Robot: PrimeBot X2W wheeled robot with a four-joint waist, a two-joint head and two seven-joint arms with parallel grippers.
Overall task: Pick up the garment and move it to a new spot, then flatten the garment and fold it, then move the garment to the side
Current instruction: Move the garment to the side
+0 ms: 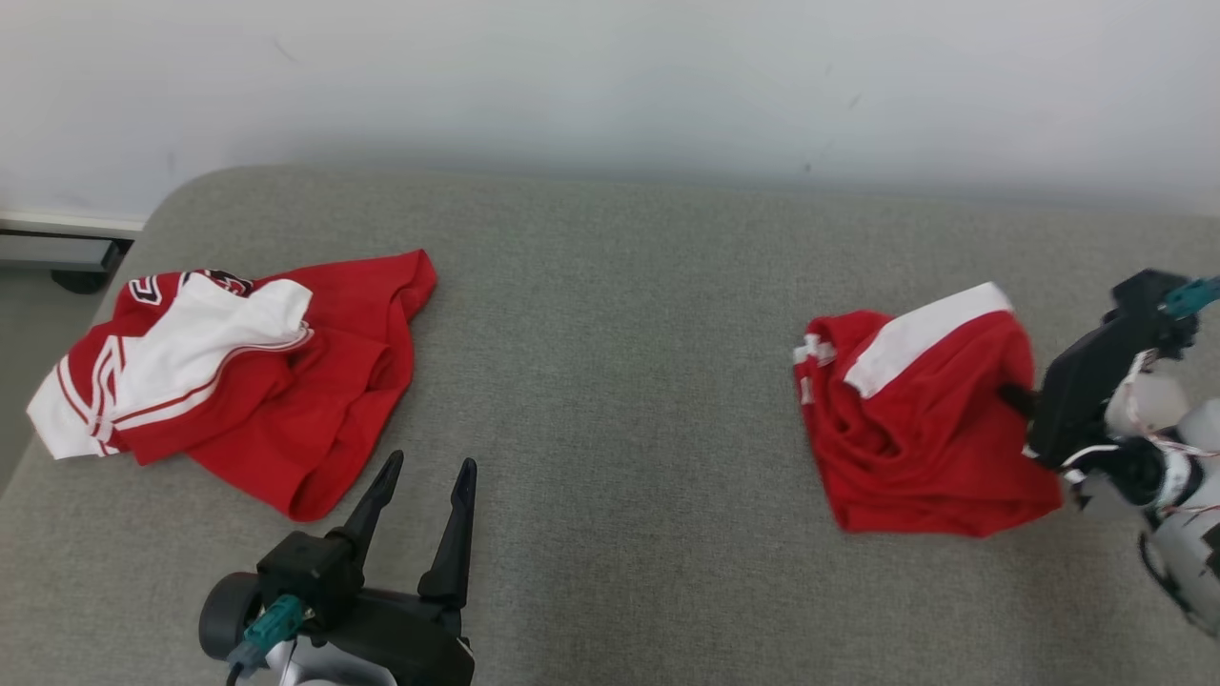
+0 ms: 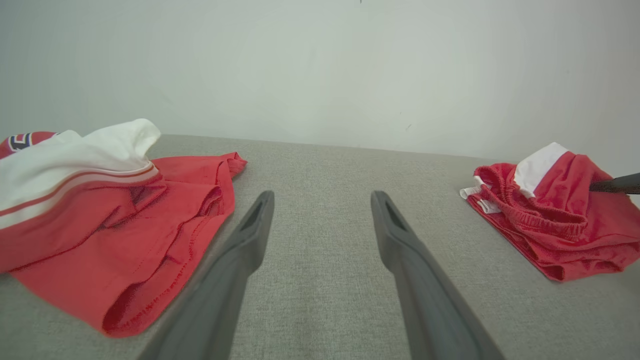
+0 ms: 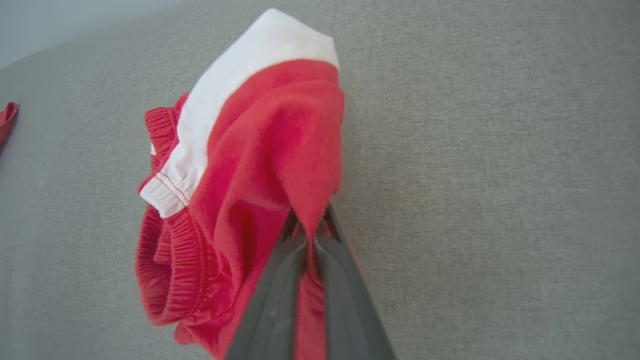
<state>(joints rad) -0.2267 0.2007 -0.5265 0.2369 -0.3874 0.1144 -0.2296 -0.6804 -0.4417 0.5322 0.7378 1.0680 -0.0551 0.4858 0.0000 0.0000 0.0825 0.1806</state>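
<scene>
Your right gripper [image 3: 310,222] has its jaws pinched together on a fold of the red garment [image 3: 250,165], near its right edge. The cloth bunches up ahead of the jaws, with a white band [image 3: 240,75] running across its top and a gathered elastic waistband [image 3: 167,260] at the left. Under it you see grey upholstery [image 3: 475,175]. A sliver of another red cloth [image 3: 7,120] sits at the left edge.

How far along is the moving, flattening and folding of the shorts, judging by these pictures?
Done: nothing yet; the shorts are crumpled on the cushion. In hand: the right gripper is shut on a fold of them, beginning the pick-up. To do: move, flatten, fold, set aside. The left gripper hangs open near the jersey, holding nothing.
</scene>
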